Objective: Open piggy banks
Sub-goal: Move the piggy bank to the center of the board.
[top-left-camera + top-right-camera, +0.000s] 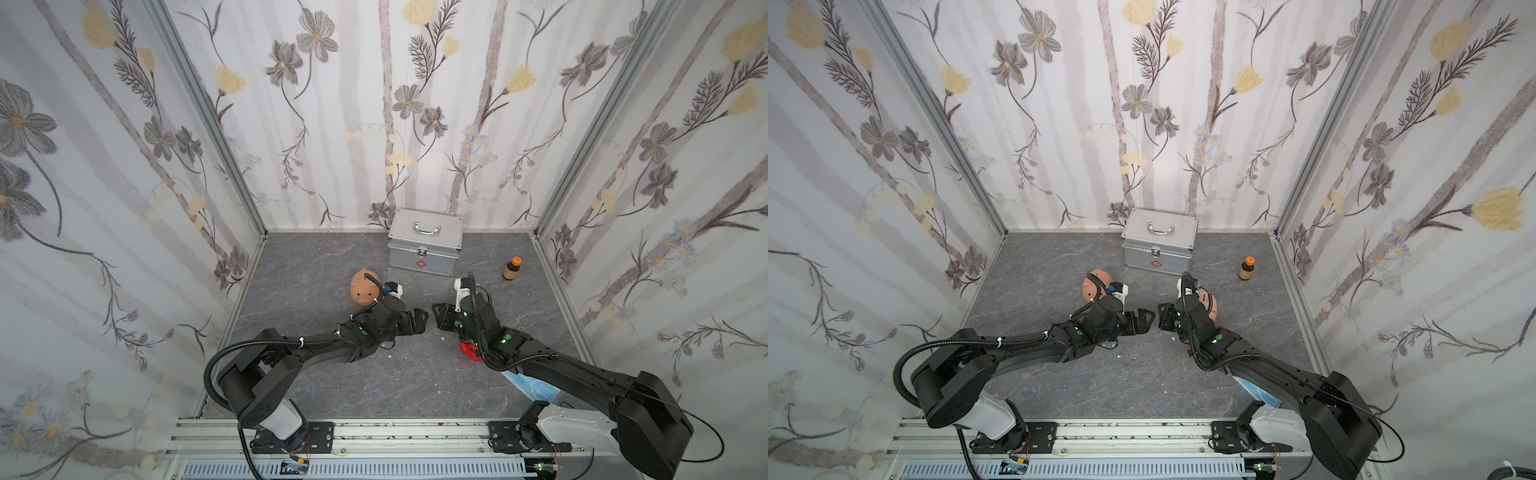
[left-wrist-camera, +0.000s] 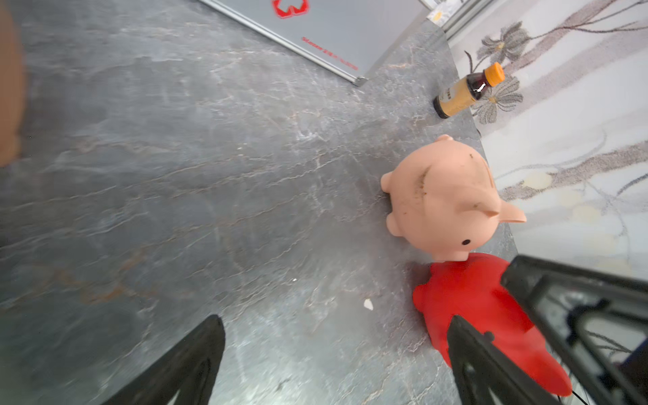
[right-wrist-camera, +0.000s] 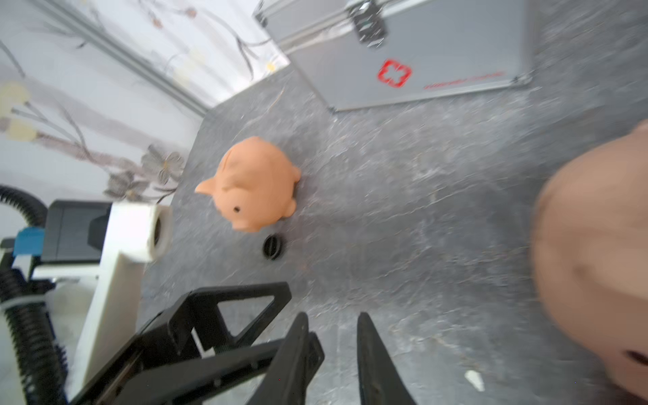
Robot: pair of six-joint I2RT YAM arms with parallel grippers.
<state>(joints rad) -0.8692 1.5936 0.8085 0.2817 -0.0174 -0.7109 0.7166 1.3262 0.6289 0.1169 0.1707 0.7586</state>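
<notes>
Right wrist view puts the right gripper [image 3: 333, 357] low over the grey bench [image 3: 403, 210], its two black fingers parted by a narrow gap with nothing between them. Facing it almost tip to tip, the left gripper [image 1: 422, 321] is spread wide and empty. In both top views the arms reach in from the near rail with forearms low and wrists turned inward, so the grippers nearly meet at mid-bench without touching. A loose black plug [image 3: 272, 246] lies on the bench just beside the snout of a peach piggy bank [image 3: 256, 186], which stands past the left wrist, with a cable crossing in front of it in both top views. The second peach piggy bank [image 2: 445, 200] stands beside the right arm, snout right against the red piggy bank [image 2: 473, 305]. From the right wrist it is only a blurred mass at the frame edge, and the undersides of both are out of sight. Under the right forearm lies a blue and white sheet [image 1: 532, 384], perhaps a face mask, mostly covered. Farther back stand a silver case [image 1: 424, 245] and a brown bottle [image 1: 512, 268].
</notes>
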